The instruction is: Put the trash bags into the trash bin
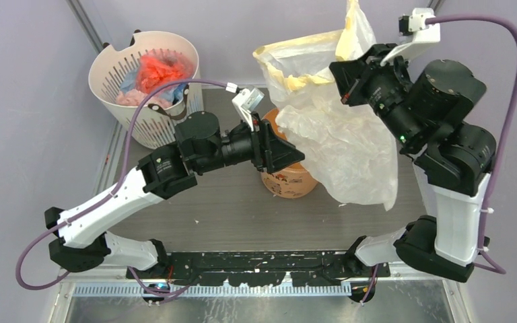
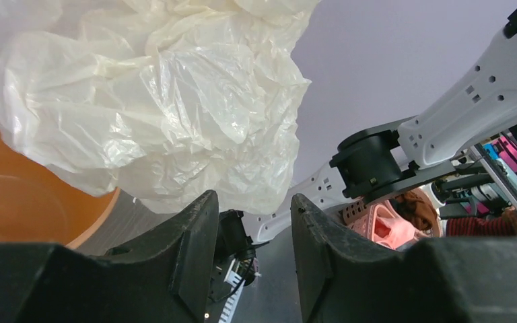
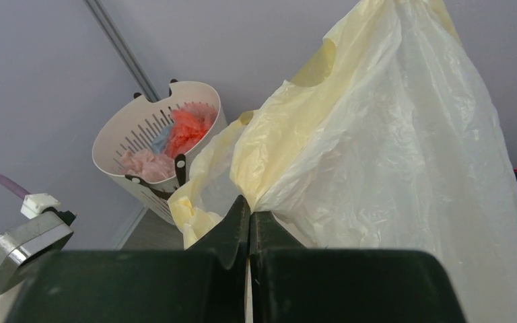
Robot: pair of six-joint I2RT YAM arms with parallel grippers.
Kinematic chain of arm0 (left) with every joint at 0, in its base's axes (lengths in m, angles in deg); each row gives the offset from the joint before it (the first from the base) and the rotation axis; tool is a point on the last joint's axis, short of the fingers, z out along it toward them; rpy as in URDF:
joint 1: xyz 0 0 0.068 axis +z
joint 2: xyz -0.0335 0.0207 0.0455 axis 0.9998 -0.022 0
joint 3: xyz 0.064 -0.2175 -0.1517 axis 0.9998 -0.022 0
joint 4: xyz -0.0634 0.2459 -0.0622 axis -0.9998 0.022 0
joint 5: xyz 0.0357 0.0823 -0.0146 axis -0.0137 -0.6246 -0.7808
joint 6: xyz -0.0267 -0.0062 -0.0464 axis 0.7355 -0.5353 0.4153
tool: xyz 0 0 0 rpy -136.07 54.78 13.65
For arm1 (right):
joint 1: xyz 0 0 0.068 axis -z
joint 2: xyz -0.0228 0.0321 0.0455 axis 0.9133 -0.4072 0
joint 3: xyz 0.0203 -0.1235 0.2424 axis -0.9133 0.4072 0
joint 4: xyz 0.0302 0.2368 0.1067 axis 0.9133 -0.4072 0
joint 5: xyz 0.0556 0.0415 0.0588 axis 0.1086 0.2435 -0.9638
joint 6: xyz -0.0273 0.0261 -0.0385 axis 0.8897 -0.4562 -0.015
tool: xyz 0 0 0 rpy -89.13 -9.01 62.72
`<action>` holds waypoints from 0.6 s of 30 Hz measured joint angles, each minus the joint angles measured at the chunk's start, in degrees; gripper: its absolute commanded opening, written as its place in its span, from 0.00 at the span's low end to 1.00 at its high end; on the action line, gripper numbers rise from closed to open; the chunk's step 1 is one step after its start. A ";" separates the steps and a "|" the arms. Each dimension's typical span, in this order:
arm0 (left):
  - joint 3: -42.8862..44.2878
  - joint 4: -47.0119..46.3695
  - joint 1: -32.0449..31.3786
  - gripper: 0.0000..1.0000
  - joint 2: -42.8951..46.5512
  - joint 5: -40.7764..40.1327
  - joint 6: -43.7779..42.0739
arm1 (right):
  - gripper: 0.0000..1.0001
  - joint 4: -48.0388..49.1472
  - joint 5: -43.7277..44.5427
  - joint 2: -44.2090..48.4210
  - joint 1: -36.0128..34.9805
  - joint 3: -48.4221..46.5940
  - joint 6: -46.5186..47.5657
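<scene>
Above the table's middle: the trash bag (image 1: 353, 145) is hanging by its upper edge, pale yellow and wrinkled, and its lower part is draping down in front of the trash bin (image 1: 289, 183).
Trash bin: the orange bucket is standing upright on the table (image 1: 229, 215), partly hidden by the bag and the left gripper; whether any film is lying inside it cannot be told.
Right gripper (image 3: 249, 210): its jaws are pressing together, pinching the bag's film near the mouth.
Right arm: it is rising from its base with the wrist held high, the gripper pointing toward the back left.
Left gripper (image 2: 252, 202): its jaws are standing partly apart, gripping nothing, and facing the bag's bulge beside the bin's rim.
Left arm: it is stretching low toward the right, the forearm lying nearly level.
Writing: a small print is showing on the bin's side, too small to read.
White basket (image 1: 118, 81): it is sitting at the back left, holding red, pink and blue bundles (image 1: 158, 70).
</scene>
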 measured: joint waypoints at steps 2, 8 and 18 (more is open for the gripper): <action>2.34 0.46 -0.87 0.44 -1.60 -0.85 -0.57 | 0.01 -0.61 -0.17 1.11 0.00 0.04 0.96; 7.96 3.74 -4.28 0.43 -7.04 -3.56 -2.16 | 0.01 -1.99 -0.94 2.71 0.24 1.07 2.38; 5.66 8.66 -5.20 0.44 -2.03 -12.94 -3.80 | 0.01 -2.27 -3.78 5.07 0.24 7.67 2.60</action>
